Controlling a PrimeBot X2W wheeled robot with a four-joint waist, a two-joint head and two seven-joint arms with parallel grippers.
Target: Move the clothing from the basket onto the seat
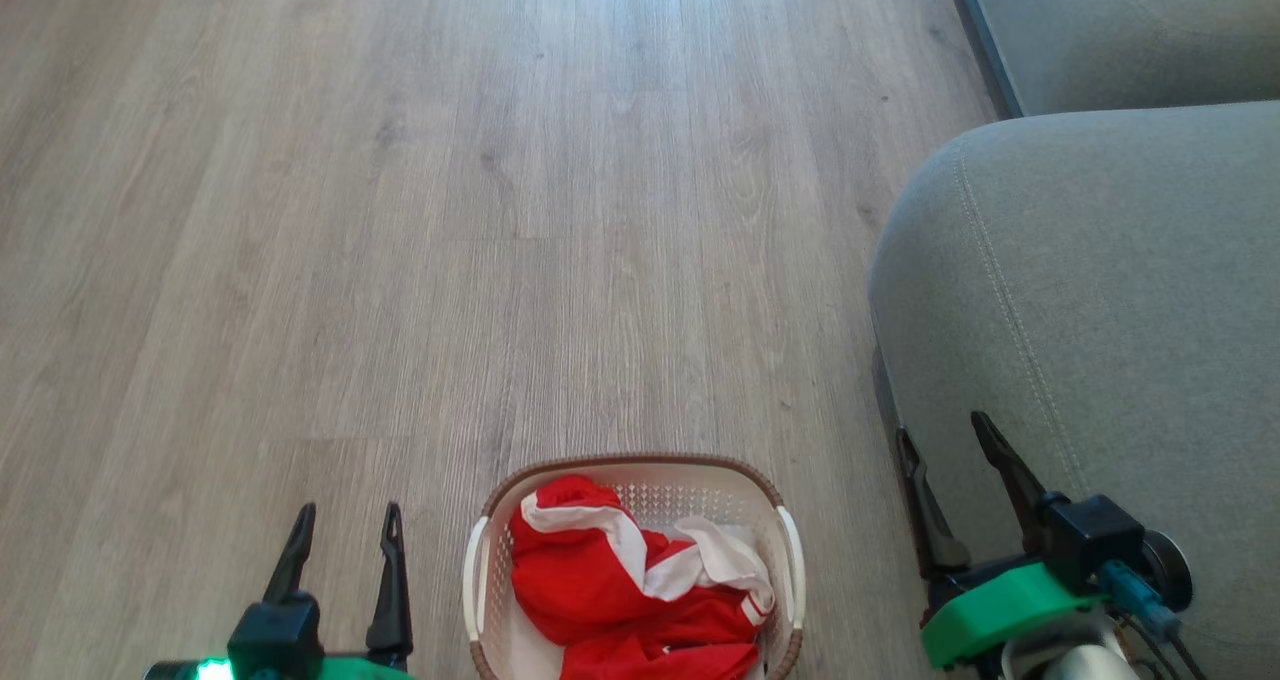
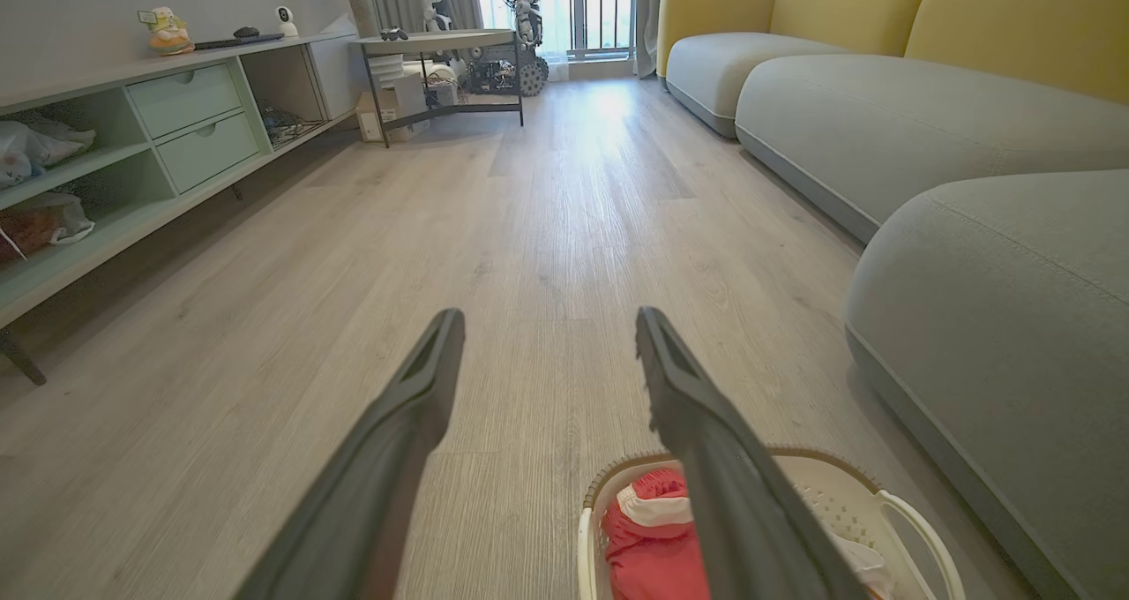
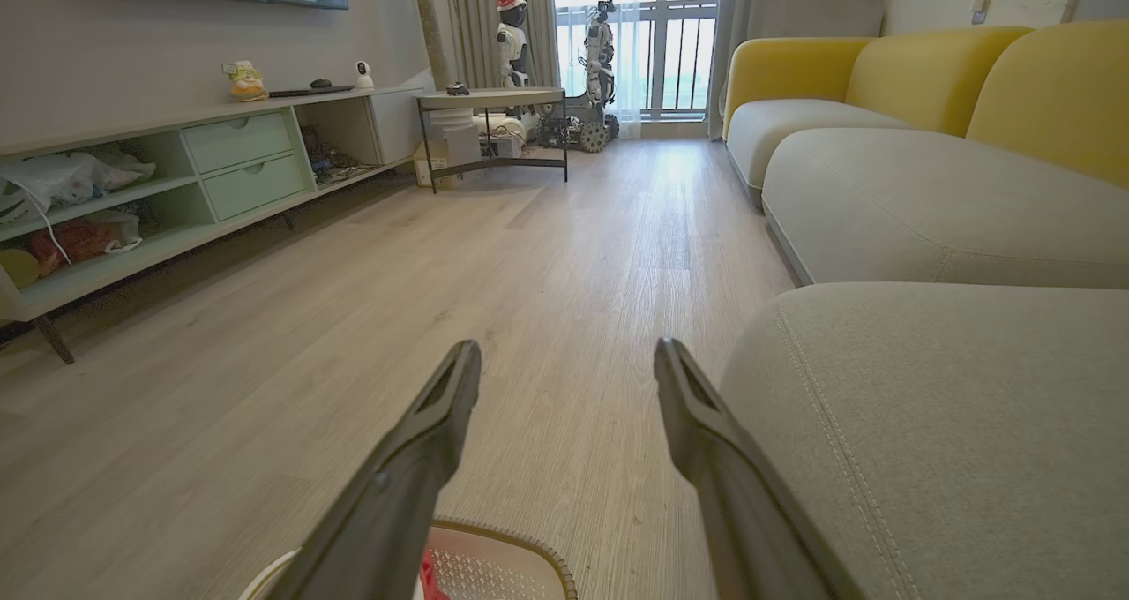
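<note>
The red clothing (image 1: 620, 590) with white stripes lies bunched in the cream basket (image 1: 790, 550) on the floor at the bottom middle of the head view. To the basket's right rises the grey-green seat (image 1: 1100, 290). My left gripper (image 1: 346, 522) stands open left of the basket, holding nothing. My right gripper (image 1: 944, 438) stands open beside the seat's rounded edge, also holding nothing. In the left wrist view the clothing (image 2: 648, 538) and basket (image 2: 917, 529) sit low right behind one finger, the gripper (image 2: 547, 326) open. The right wrist view shows the open gripper (image 3: 567, 357), the basket rim (image 3: 520, 547) and the seat (image 3: 953, 423).
Pale wood floor (image 1: 450, 210) stretches ahead. A second sofa cushion (image 1: 1130, 30) lies beyond the seat, with yellow backrests (image 3: 926, 71). A low shelf unit with green drawers (image 3: 247, 159) runs along the left wall; a small table (image 3: 494, 106) and other robots stand by the window.
</note>
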